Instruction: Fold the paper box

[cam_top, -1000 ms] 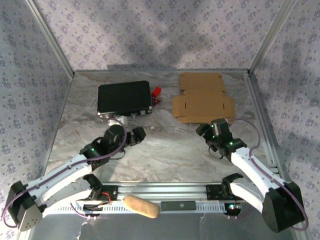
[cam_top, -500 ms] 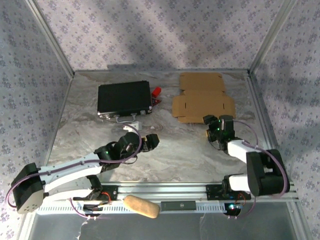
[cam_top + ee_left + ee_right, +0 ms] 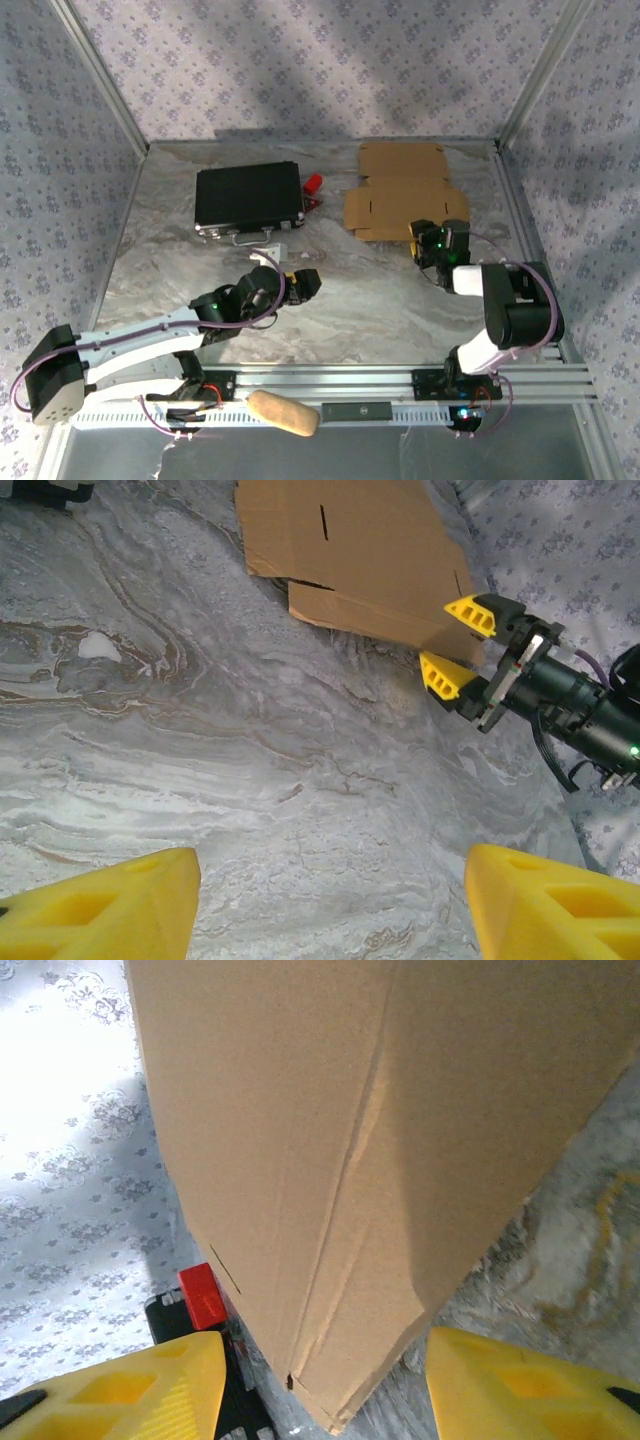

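brown cardboard, the paper box (image 3: 405,195), is seen lying flat and unfolded on the far right part of the marbled grey table (image 3: 350,300), with its flaps spread out and its slits and notches showing. it is placed to the right of the black case (image 3: 248,195) and apart from it, and a small red piece (image 3: 313,184) is seen at the case's right edge, between the two. the right gripper (image 3: 428,238) is found at the sheet's near right corner. in the right wrist view the near left corner of the paper box (image 3: 350,1140) is framed between the yellow fingers (image 3: 130,1385), which are held apart and are not closed on it. from the left wrist camera the right gripper (image 3: 455,645) is likewise seen with its two yellow tips spread at the near edge of the paper box (image 3: 360,550). the left gripper (image 3: 300,282) is held over bare table near the middle, well apart from the sheet, and its jaws are spread wide with nothing between them. a tan rounded lump (image 3: 283,412) is laid on the rail (image 3: 380,385) at the near edge.
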`<act>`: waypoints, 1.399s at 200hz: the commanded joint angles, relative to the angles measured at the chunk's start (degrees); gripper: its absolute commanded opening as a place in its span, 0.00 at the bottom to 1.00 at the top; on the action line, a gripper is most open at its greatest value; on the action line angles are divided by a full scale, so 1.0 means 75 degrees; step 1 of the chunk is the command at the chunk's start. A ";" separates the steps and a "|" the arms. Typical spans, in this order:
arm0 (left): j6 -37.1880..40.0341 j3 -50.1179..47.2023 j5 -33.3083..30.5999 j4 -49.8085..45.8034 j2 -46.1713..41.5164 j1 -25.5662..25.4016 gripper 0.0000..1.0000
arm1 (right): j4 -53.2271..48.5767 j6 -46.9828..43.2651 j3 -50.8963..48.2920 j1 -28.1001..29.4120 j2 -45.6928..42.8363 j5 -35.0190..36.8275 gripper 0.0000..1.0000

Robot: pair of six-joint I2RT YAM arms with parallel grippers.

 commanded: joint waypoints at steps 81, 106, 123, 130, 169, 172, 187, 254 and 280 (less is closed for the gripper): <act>0.0260 0.0365 -0.0218 0.0100 -0.0378 -0.0193 0.66 | 0.0276 0.0221 -0.0079 -0.0127 0.0149 0.0371 0.56; 0.0328 0.0387 -0.0169 0.0100 -0.0435 -0.0203 0.64 | 0.1038 0.0429 0.0028 -0.0277 0.0952 0.0100 0.50; 0.0344 0.0404 -0.0149 0.0048 -0.0502 -0.0220 0.63 | 0.1592 0.0694 0.0029 -0.0304 0.1362 -0.0016 0.48; 0.0363 0.0404 -0.0148 0.0032 -0.0544 -0.0220 0.63 | 0.1712 0.0746 0.0000 -0.0304 0.1412 0.0035 0.48; 0.0423 0.0406 -0.0208 -0.0043 -0.0713 -0.0241 0.61 | 0.1729 0.0544 0.0110 -0.0260 0.1421 0.0235 0.39; 0.0422 0.0406 -0.0213 -0.0041 -0.0706 -0.0244 0.61 | 0.1756 0.0553 0.0120 -0.0260 0.1447 0.0229 0.36; 0.0447 0.0416 -0.0208 -0.0048 -0.0742 -0.0243 0.60 | 0.1849 0.0633 0.0152 -0.0269 0.1543 0.0224 0.22; 0.0370 0.0358 -0.0381 0.0036 -0.0633 -0.0250 0.58 | 0.0741 0.0748 -0.0112 -0.0045 -0.0088 0.0592 0.00; 0.0212 0.0505 -0.0429 0.0345 -0.0191 -0.0235 0.68 | -0.0315 0.1080 -0.0499 0.0243 -0.1477 0.0885 0.00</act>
